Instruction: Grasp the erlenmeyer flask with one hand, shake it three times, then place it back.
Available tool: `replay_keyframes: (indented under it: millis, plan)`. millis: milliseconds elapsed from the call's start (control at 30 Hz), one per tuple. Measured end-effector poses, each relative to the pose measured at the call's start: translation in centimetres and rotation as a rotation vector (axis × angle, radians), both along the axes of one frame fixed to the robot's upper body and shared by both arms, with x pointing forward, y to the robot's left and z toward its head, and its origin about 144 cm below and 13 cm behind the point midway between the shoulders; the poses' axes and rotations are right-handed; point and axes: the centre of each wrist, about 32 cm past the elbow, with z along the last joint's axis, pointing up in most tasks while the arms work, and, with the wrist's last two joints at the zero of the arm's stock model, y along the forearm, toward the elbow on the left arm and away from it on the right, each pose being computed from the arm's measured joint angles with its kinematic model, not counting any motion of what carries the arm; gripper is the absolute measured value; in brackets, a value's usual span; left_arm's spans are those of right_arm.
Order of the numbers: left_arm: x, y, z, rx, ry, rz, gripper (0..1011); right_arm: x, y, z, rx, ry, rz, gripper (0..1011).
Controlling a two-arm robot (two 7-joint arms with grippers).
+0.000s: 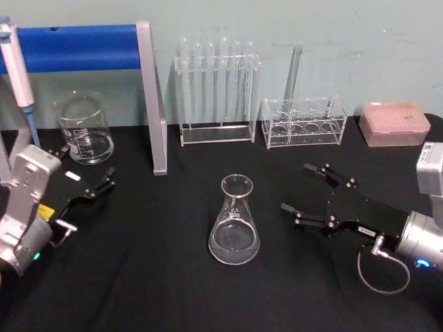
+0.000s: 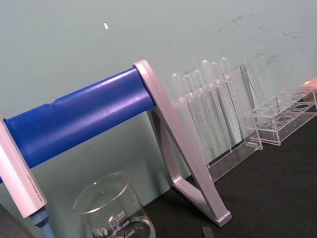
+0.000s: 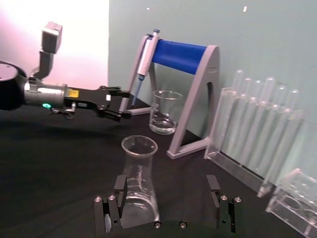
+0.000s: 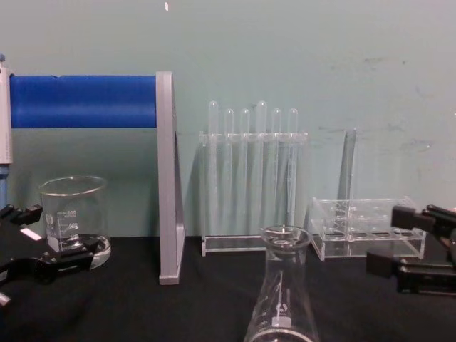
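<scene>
— Where was the flask (image 1: pixel 234 225) at that moment?

— It stood upright on the black table (image 1: pixel 152 290), near the middle and towards the front edge, with its flared mouth facing up. Nothing was touching it.

— And the right hand (image 1: pixel 297 188)?

— It was low over the table, just to the right of the flask and pointing at it. Both fingers were spread wide and gripped nothing. A strip of bare table lay between the fingertips and the glass. In the right wrist view the flask stood ahead of the spread fingers, closer to one finger than to the other.

— What about the left hand (image 3: pixel 128 104)?

— It was off at the left side of the table, well apart from the flask. Its fingers were parted too, and it held nothing. It hung close in front of the beaker (image 1: pixel 84 128), which sat near the back on that side.

— What else was on the table?

— Everything else ran along the wall. A blue stand (image 1: pixel 83 47) with a grey end plate was at the left, with a pipette (image 1: pixel 15 66) hanging at its far end. A tall rack of test tubes (image 1: pixel 216 90) stood behind the flask. A lower clear rack (image 1: pixel 303 123) holding one tube was to the right of that. A pink box (image 1: pixel 394 123) sat at the far right.
</scene>
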Motion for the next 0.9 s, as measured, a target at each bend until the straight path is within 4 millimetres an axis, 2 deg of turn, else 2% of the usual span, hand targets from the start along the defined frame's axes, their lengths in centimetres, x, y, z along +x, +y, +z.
replay_keyframes:
  millis: [900]
  plan:
    - [0.0,0.0,0.0,0.000,0.000,0.000,1001,4.1,3.6,-0.7,0.027,0.103,0.167,1000]
